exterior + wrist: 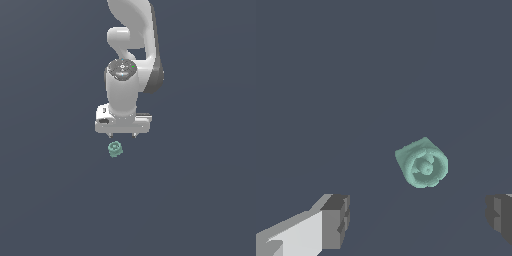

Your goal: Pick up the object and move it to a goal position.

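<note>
Grey floor (55, 200); ringed object (421, 163) face in both views.

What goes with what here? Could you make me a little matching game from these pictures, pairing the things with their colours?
Things:
1. lump
2. arm
3. fingertips
4. floor

Colours:
A. white
B. dark slate blue
C. teal green
D. dark grey

Pairs: 1-C, 2-A, 3-D, 4-B.

The claw is open, above the lump and not touching it.
</note>
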`<state>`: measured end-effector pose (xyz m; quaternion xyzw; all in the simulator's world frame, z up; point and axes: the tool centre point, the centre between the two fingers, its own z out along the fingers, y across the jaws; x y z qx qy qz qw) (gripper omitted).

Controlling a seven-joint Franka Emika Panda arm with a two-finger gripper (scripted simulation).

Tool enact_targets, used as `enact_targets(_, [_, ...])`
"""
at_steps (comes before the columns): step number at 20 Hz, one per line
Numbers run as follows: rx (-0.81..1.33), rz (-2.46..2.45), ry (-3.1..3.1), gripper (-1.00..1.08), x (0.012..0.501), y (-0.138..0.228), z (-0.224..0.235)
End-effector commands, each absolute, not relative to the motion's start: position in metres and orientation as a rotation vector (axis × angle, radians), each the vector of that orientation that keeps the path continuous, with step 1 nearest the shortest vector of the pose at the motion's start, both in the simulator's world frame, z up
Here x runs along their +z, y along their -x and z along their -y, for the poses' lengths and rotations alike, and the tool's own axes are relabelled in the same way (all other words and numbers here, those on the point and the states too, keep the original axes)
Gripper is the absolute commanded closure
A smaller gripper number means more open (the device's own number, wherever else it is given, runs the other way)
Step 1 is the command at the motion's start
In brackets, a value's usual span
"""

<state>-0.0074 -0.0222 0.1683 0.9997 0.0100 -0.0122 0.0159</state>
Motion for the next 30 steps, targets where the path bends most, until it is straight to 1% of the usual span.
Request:
enact_targets(1, [-0.038, -0.048, -3.110, -0.92, 0.166, 0.008, 0.023])
enact_targets(9, [-0.033, -0.184, -3.111, -0.92, 0.151, 0.009, 0.032])
enact_targets(22, [-0.012, -0.567, -3.083, -0.92, 0.107, 0.015, 0.056])
enact_targets(30, [-0.002, -0.696, -3.062, -0.92, 0.093, 0.018, 0.064])
